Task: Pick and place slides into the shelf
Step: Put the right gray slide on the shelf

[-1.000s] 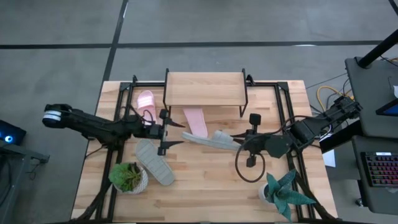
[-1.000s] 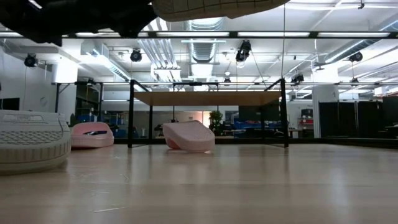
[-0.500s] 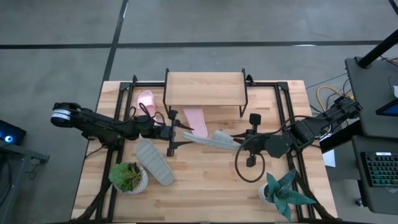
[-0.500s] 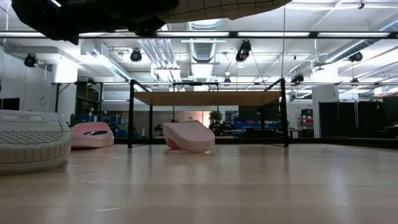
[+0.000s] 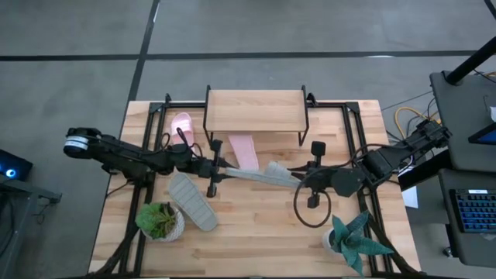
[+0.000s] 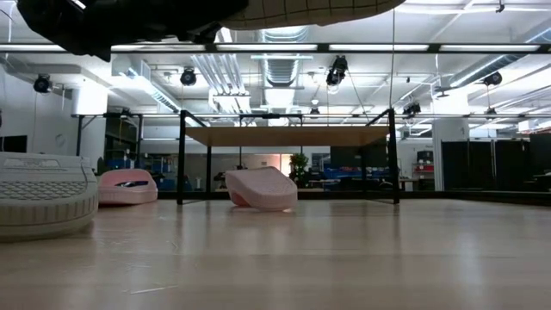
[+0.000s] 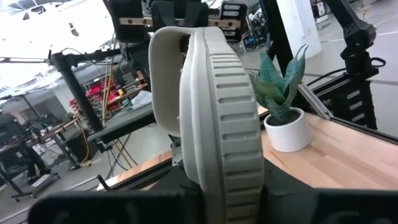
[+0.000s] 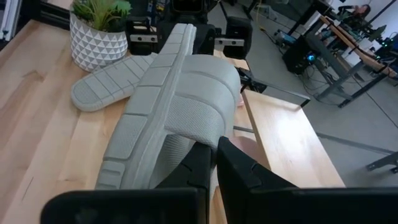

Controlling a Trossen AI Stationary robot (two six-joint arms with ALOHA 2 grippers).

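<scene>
Slides are spread over the tabletop (image 5: 256, 225). One grey slide (image 5: 260, 174) is lifted above the middle of the tabletop, turned on its edge, and both arms meet at it. The right gripper (image 5: 298, 177) is clenched on the strap end of this slide. The left gripper (image 5: 215, 168) is closed on the other end, with the ribbed sole between its fingers, as the left wrist view shows.

A second grey slide (image 5: 192, 201) lies sole up on the tabletop, just beside a small green plant (image 5: 159, 220) in a white pot. One pink slide (image 5: 245, 150) lies in front of the shelf (image 5: 254, 111), under the lifted one. The other pink slide (image 5: 182, 125) lies at the shelf's left end. The shelf stands at the far edge. A spiky plant (image 5: 355, 239) stands near the right front corner.
</scene>
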